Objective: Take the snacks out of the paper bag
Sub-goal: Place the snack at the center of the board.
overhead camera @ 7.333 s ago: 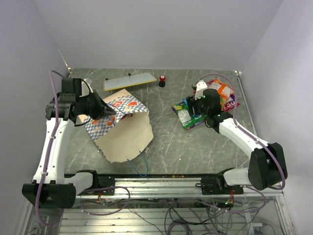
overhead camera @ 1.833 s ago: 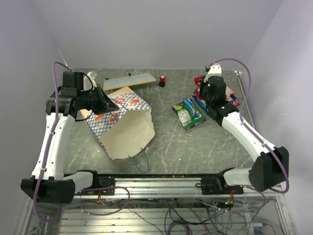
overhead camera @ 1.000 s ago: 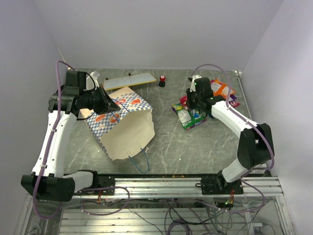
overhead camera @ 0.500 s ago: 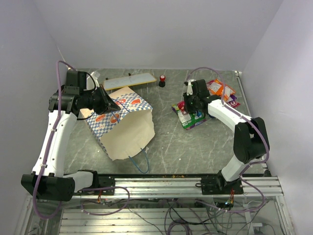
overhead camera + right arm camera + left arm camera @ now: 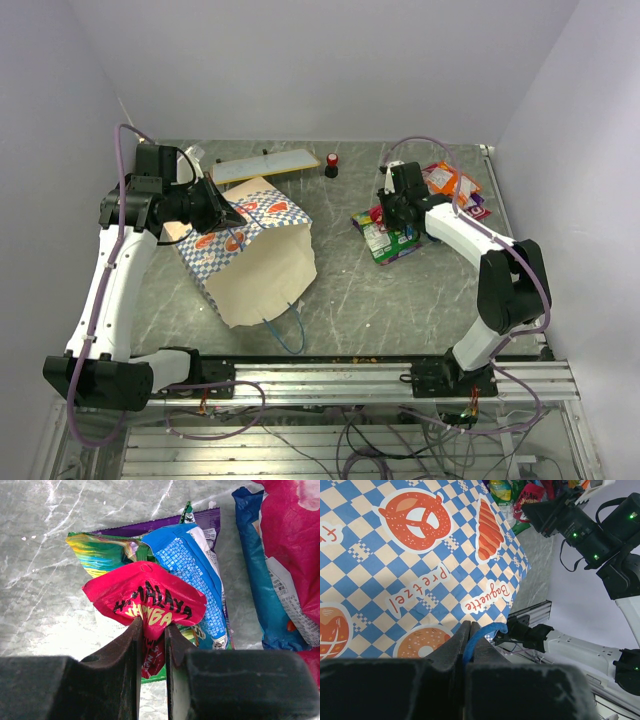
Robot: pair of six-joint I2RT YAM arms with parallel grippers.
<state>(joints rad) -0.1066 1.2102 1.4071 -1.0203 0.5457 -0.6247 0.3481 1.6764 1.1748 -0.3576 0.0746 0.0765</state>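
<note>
The left end effector (image 5: 468, 639) is clenched on the blue cord handle (image 5: 489, 629) of the paper bag (image 5: 250, 250), which sits on the left side of the worktop (image 5: 370, 300). The right end effector (image 5: 151, 632) pinches a red packet (image 5: 145, 600) over the other snacks (image 5: 195, 565), well right of the bag.

Left wrist view first, and there's print on the paper bag (image 5: 420, 570): "Pretzel" in orange script, slanting just under the pretzel drawing (image 5: 415, 522). "Baguette" sits lower right, below the loaf drawing (image 5: 487, 530). At the left edge is a cut-off fragment, seemingly "fr". Over to the right wrist view: the red packet (image 5: 150, 602) carries creased black capitals ending "ALAYA", with an unclear yellow word beneath. Small print on the blue packet (image 5: 192, 555) is too fine to read.
</note>
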